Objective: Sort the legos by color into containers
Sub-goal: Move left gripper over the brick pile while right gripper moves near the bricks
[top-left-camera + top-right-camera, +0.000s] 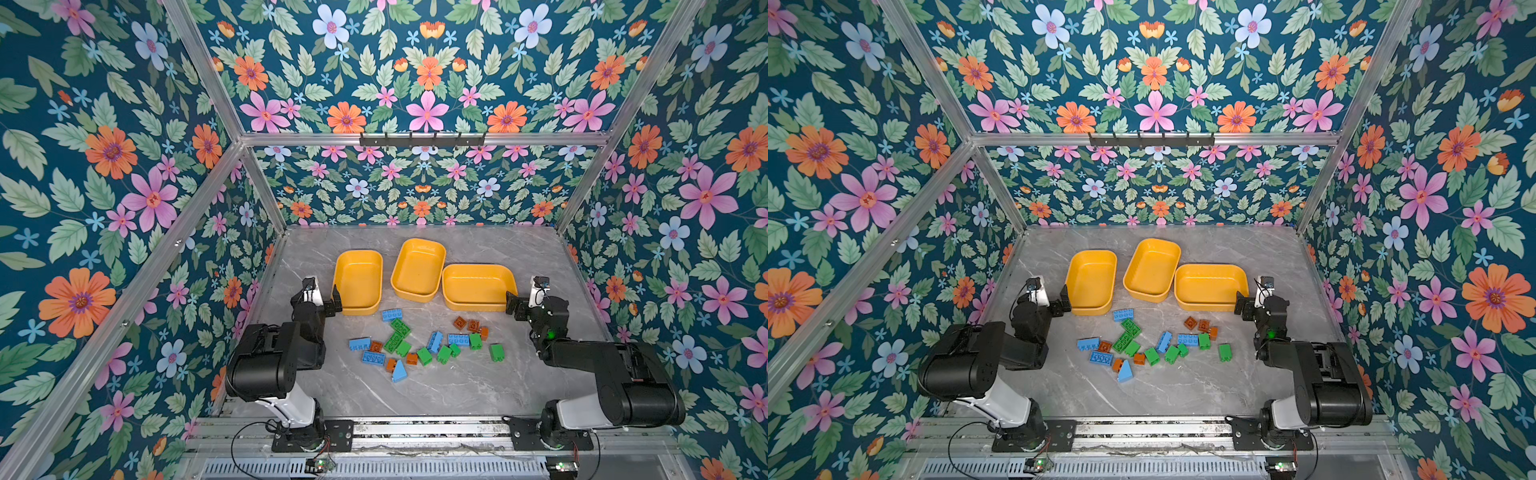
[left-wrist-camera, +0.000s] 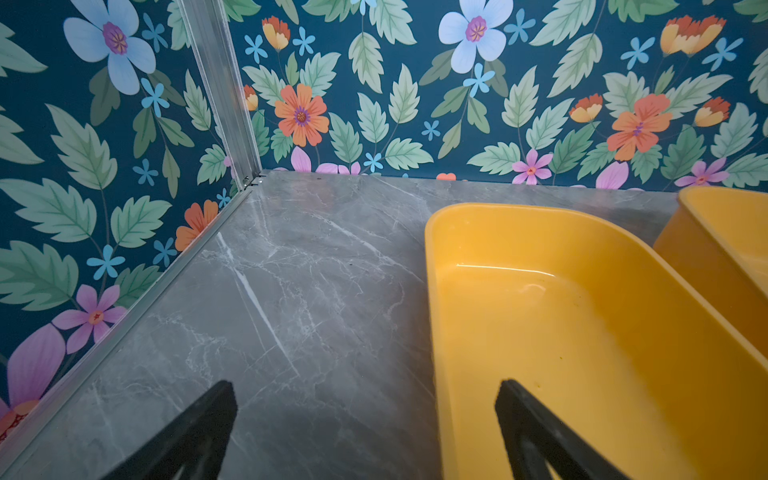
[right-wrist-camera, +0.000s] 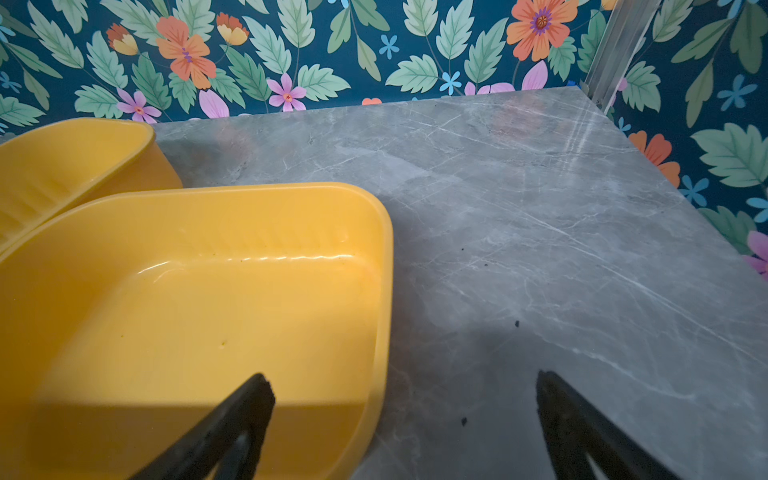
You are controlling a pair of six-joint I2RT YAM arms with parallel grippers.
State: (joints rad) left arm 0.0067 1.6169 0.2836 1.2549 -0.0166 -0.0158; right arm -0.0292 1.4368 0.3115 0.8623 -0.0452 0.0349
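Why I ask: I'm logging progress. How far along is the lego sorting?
Done: nothing; the three containers are empty. In hand: nothing; the left pincer and right pincer are open and empty, near the outer containers. Left: all the legos, blue, green and orange, lie loose on the table.

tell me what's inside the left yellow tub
Nothing shows inside the left tub: its yellow floor is bare in both top views and the left wrist view. One finger of the left pincer covers its near left corner. The legos lie on the table outside.
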